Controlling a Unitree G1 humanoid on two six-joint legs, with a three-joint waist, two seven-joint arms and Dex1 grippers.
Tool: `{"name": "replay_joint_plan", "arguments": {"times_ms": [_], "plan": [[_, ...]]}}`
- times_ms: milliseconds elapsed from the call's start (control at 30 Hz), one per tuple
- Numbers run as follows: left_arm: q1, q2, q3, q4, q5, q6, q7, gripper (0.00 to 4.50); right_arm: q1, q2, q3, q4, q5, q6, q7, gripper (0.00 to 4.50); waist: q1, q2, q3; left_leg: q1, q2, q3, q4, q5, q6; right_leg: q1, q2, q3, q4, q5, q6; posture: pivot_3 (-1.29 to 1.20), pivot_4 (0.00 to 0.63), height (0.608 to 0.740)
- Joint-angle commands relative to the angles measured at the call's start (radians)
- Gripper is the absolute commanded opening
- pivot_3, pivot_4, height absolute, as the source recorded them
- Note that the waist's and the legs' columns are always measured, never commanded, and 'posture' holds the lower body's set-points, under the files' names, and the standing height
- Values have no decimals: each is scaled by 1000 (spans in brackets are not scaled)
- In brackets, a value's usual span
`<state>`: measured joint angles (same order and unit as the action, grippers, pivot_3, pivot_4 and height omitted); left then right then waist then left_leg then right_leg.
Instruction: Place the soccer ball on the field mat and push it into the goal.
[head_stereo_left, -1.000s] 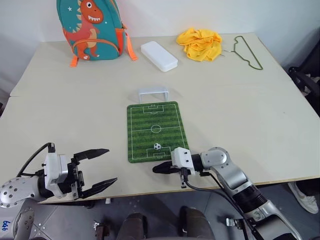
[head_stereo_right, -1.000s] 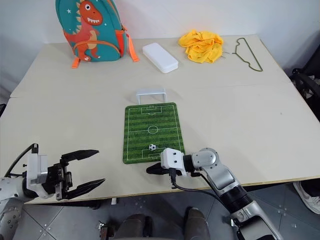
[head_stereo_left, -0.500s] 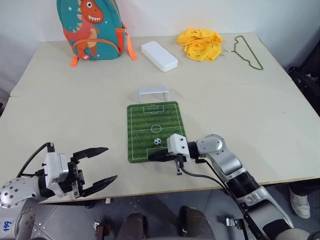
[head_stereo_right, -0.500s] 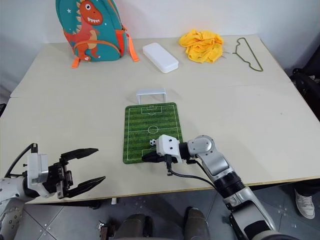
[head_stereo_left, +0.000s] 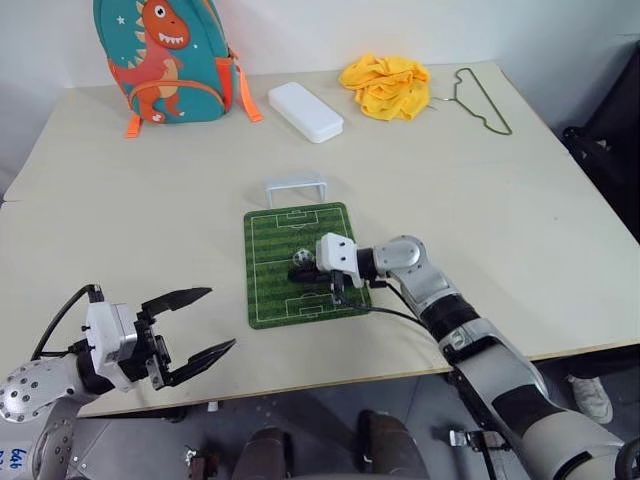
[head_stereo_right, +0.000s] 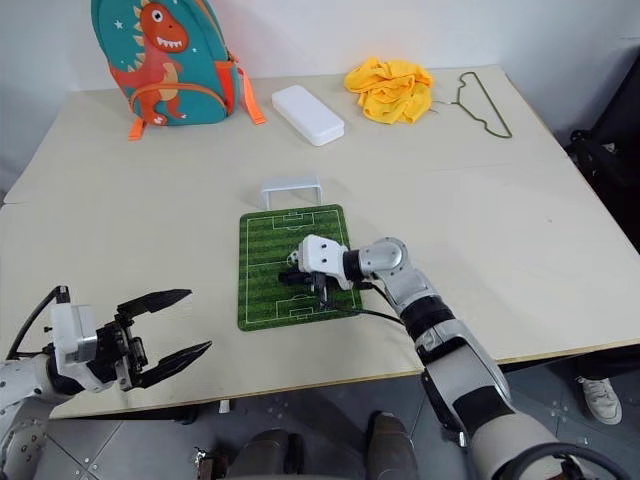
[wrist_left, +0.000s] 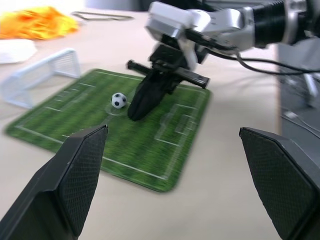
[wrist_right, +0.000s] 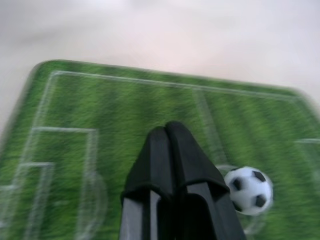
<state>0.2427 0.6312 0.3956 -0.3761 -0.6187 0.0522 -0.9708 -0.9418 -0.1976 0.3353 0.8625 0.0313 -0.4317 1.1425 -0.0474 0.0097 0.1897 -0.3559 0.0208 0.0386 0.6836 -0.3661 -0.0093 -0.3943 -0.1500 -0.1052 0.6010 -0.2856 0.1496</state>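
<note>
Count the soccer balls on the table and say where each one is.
1. The soccer ball lies on the field mat near its centre circle, right beside the shut right gripper, on the side toward the goal. No others visible.

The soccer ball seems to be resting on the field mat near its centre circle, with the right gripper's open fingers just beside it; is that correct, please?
Nearly. The soccer ball does rest on the field mat near the centre circle, but the right gripper beside it is shut, fingers pressed together, as the right wrist view shows.
</note>
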Motion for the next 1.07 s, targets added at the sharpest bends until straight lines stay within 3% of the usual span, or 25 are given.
{"name": "replay_joint_plan", "arguments": {"times_ms": [33,433,767,1067], "plan": [[-32,-28,49,0,10,-17,87,4500,-22,7,-60,26,40,-68,32,6,-2,0,0,0,0,0,0,0,0,0,0,0,0,0,0,0,150,740],[-61,-50,56,33,77,-21,203,4500,159,-179,-178,-105,114,-38,139,6,0,0,0,0,0,0,0,0,0,0,0,0,0,0,0,0,150,740],[-67,-47,60,32,107,-4,234,4500,409,-350,-343,-393,294,115,152,6,20,0,0,0,0,1,0,0,0,0,0,0,0,0,0,0,150,740],[-50,-57,60,19,128,-10,267,4500,526,-379,-429,-515,342,194,77,6,22,0,0,0,0,1,1,0,0,1,0,0,0,0,0,0,150,740]]}}
